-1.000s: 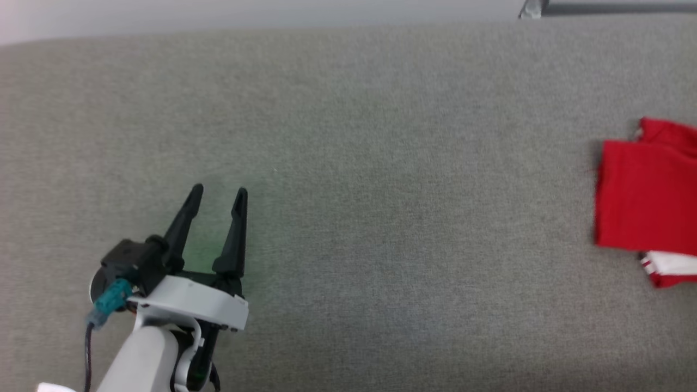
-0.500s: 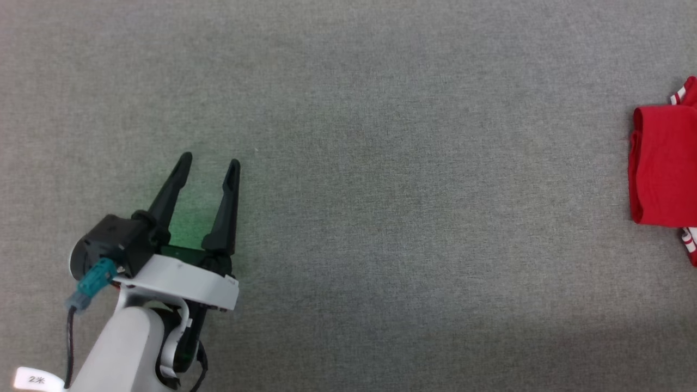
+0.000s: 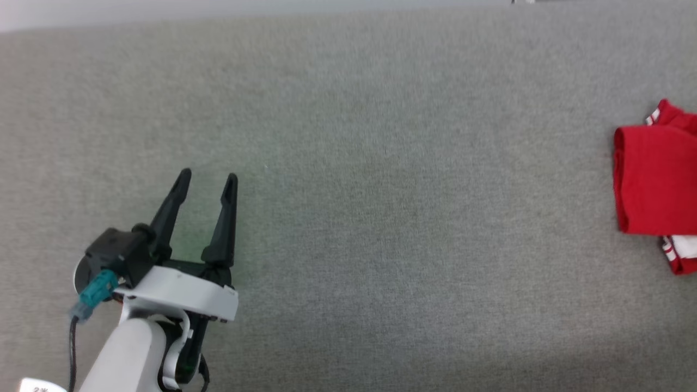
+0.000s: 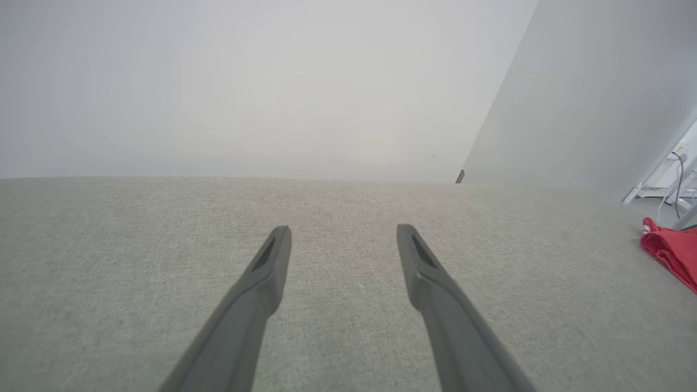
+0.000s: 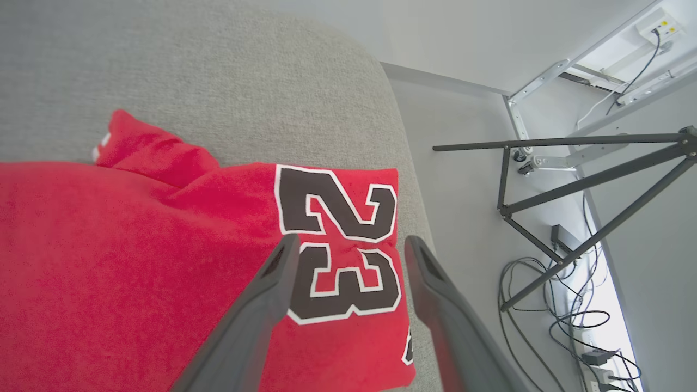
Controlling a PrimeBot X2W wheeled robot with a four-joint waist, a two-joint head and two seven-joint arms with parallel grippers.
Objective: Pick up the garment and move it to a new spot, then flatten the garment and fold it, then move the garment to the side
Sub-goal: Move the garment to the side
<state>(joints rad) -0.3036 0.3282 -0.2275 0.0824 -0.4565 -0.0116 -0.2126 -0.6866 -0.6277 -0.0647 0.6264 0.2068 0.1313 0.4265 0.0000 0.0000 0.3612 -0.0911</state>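
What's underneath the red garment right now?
The garment lies on the grey fabric surface, near its edge. A white striped part pokes out from below the red fold; anything else beneath is covered.

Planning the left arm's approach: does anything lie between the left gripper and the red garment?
Nothing visible does. Bare grey surface lies between the left gripper and the garment at the far right.

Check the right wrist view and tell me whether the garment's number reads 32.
No, the garment bears a black, white-outlined 23, not 32.
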